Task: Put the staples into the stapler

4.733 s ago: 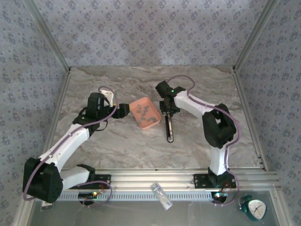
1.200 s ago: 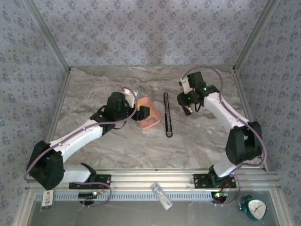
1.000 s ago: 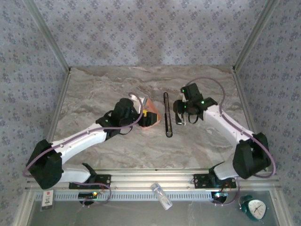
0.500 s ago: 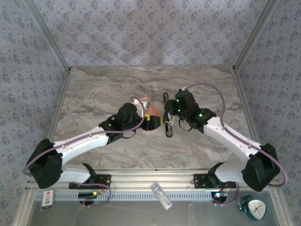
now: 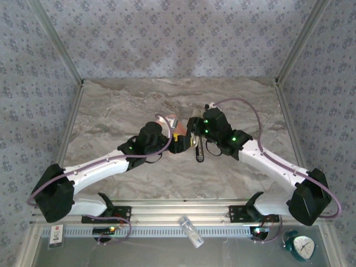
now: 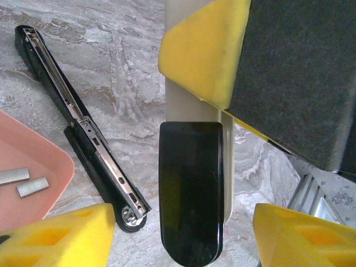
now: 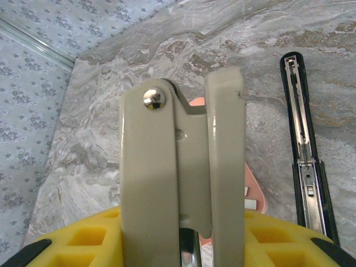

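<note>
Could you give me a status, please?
Right gripper shut on beige tool; left gripper open around its black tip. Staples in tray; stapler open flat beside it.

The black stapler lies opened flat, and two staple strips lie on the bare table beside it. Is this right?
No: the left wrist view shows the two staple strips inside the salmon-pink tray, not on the bare table. The black stapler does lie opened flat beside it.
</note>
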You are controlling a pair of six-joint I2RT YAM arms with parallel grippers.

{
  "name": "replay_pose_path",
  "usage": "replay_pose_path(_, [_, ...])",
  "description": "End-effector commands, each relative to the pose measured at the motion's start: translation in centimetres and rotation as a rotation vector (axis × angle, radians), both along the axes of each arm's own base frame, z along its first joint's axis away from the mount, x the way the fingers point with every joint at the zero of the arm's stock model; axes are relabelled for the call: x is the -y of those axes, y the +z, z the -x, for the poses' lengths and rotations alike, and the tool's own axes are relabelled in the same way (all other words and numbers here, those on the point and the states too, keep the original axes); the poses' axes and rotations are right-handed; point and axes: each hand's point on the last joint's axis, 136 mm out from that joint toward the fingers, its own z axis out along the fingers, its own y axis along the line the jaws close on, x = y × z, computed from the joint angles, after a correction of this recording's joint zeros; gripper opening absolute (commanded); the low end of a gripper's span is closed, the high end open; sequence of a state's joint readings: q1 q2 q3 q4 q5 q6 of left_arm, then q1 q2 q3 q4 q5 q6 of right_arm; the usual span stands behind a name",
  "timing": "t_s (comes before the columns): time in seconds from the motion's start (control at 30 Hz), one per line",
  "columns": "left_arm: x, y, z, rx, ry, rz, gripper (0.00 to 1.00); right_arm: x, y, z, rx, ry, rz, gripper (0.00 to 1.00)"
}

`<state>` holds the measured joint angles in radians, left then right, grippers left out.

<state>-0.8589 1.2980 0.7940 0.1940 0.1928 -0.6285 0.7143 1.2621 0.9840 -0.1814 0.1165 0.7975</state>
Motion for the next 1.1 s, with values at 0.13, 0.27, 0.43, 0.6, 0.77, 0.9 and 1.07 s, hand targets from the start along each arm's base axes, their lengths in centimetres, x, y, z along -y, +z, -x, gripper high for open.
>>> replay_pose_path(0.13, [0.9,0.8,-0.6,0.025,0.008,0.048,0.60,-1.0,3.9,-0.2,0.089,0.001,-0.125,0.34])
replay_pose_path(0.27, [1.1,0.6,-0.5,0.017,0.000,0.056,0.59,-1.1,4.3,-0.2,0.095,0.002,-0.145,0.34])
replay_pose_path(0.43, [0.9,0.6,-0.6,0.018,0.010,0.056,0.47,-1.1,5.1,0.0,0.115,0.011,-0.158,0.34])
replay_pose_path(0.6, [0.0,1.2,-1.1,0.026,0.046,0.053,0.20,-0.3,4.8,0.8,0.136,0.058,-0.080,0.57])
replay_pose_path(0.77, [-1.3,2.7,-1.6,0.042,0.062,0.101,0.00,2.5,3.0,2.8,0.135,0.118,0.038,0.69])
replay_pose_path(0.9, [-1.7,3.9,-1.6,0.067,0.051,0.138,0.00,3.9,2.3,4.2,0.172,0.182,0.051,0.68])
replay_pose_path(1.07, [-1.8,5.1,-1.3,0.078,0.034,0.186,0.00,4.1,0.1,5.3,0.162,0.240,0.123,0.63])
